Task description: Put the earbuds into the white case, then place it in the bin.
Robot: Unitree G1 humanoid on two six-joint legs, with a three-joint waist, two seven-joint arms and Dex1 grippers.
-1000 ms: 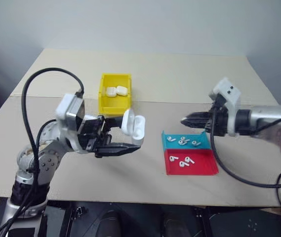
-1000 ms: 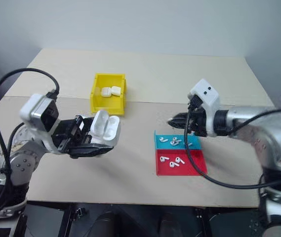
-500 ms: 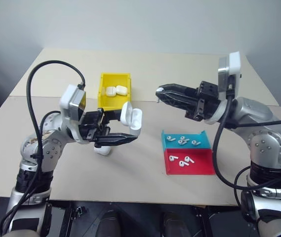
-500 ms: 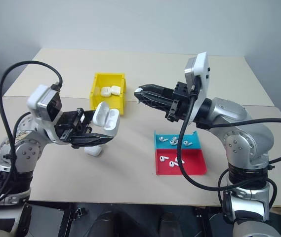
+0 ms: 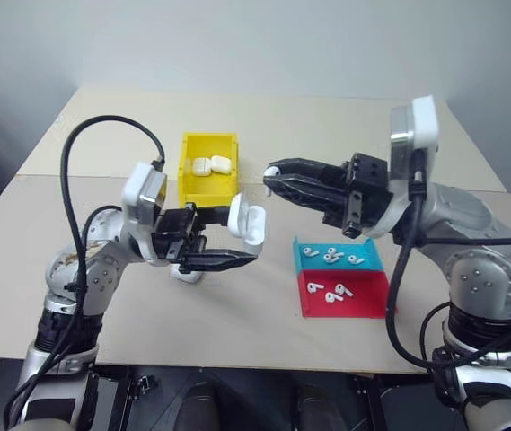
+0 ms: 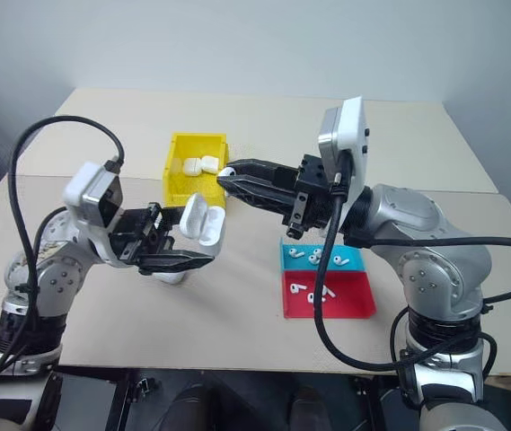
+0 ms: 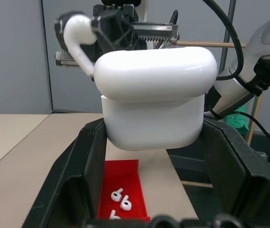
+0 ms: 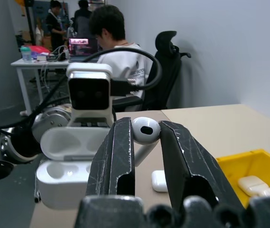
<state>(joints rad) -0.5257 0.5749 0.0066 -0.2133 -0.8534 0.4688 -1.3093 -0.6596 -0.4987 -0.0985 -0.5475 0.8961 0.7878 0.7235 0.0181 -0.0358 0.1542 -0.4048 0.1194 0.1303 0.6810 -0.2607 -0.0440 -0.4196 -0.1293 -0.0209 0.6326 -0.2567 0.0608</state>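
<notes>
- L gripper (image 5: 203,251): pressed together on the white case (image 5: 245,221), held clear of the table (image 5: 102,305), lid hinged open toward the R arm. A second closed case (image 5: 186,272) is seen on the table just below the L gripper.
- Bin (image 5: 208,167): yellow, beyond the held case, two closed cases already inside.
- R gripper (image 5: 274,172): pinching one earbud (image 8: 145,130) by the head, stem down, tip near the open case and slightly above it.
- Trays: blue tray (image 5: 370,263) and red tray (image 5: 363,301) are touching, well to the R of the case; loose earbuds (image 5: 331,256) are left in both.
- Handling (judged): earbud is v. light, hard, glossy, so slip-prone; a light pinch across the head is advised, stem kept free for the socket. Case is rigid and smooth; hold is best taken across the lower body, hinge and lid left clear.
- Change vs. 1 s earlier: R gripper is brought up from above the trays, across to the case. L gripper and case are approx. unmoved.
</notes>
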